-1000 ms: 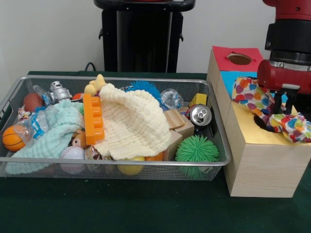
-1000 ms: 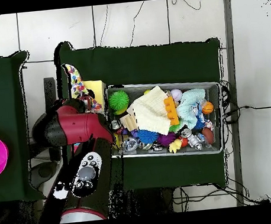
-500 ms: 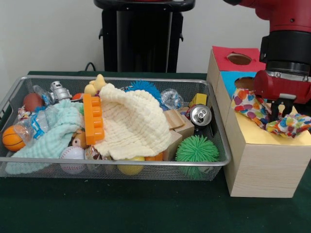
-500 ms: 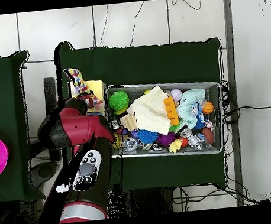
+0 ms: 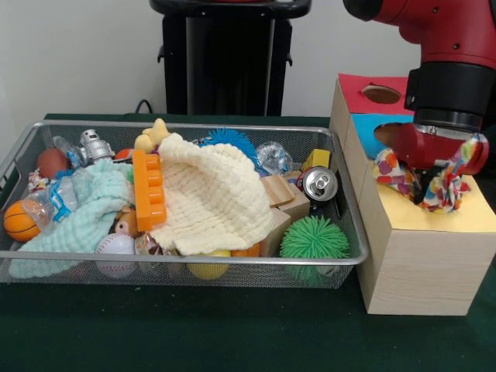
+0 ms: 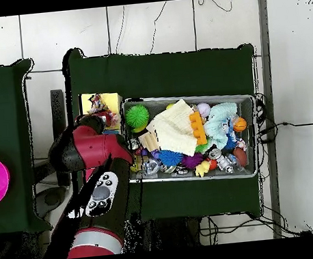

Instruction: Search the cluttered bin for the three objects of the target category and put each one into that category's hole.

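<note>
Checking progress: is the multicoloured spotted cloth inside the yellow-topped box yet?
Not fully: the multicoloured spotted cloth is bunched on the yellow-topped wooden box beneath the gripper.

We see the front view evenly and fairly brightly lit, with soft light that seems to come from above and in front. Shadows are faint: a dim one lies under the bin on the dark cloth, and another under the arm on the box. The can shows a small bright glint on its top. The wall looks flat and pale, without hot spots. Focus holds across the bin. In the overhead view the floor is very bright, nearly washed out, and the cloth reads almost black with little detail.
</note>
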You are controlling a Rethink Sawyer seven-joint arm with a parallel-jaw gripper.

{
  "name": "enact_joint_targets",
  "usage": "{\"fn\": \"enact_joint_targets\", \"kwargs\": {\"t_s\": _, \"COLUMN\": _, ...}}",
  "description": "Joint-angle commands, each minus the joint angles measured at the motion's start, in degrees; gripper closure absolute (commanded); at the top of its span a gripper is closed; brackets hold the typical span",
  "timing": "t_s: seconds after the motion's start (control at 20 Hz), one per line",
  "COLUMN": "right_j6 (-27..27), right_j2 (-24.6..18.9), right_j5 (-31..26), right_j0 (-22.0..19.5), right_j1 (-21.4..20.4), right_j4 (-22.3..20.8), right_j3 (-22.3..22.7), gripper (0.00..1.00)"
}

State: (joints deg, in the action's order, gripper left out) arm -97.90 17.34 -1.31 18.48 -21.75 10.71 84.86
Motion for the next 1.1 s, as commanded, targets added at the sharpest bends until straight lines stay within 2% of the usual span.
{"fn": "enact_joint_targets", "kwargs": {"t_s": 0.05, "right_j6": -9.8, "right_j2": -1.7, "right_j5": -7.9, "right_j0": 0.1, "right_j1": 5.0, "right_j4": 1.5, "right_j3": 1.6, "gripper": 1.0}}
{"fn": "enact_joint_targets", "kwargs": {"t_s": 0.3, "right_j6": -9.9, "right_j2": -0.8, "right_j5": -9.4, "right_j0": 0.6, "right_j1": 5.2, "right_j4": 2.1, "right_j3": 1.4, "gripper": 1.0}}
{"fn": "enact_joint_targets", "kwargs": {"t_s": 0.35, "right_j6": -9.9, "right_j2": -0.7, "right_j5": -9.9, "right_j0": 0.8, "right_j1": 5.2, "right_j4": 2.3, "right_j3": 1.2, "gripper": 0.0}}
{"fn": "enact_joint_targets", "kwargs": {"t_s": 0.85, "right_j6": -9.8, "right_j2": -0.1, "right_j5": -12.6, "right_j0": 1.2, "right_j1": 5.4, "right_j4": 3.4, "right_j3": 1.0, "gripper": 0.0}}
{"fn": "enact_joint_targets", "kwargs": {"t_s": 1.1, "right_j6": -10.0, "right_j2": -0.7, "right_j5": -18.3, "right_j0": 1.1, "right_j1": 3.7, "right_j4": 4.6, "right_j3": 1.0, "gripper": 0.0}}
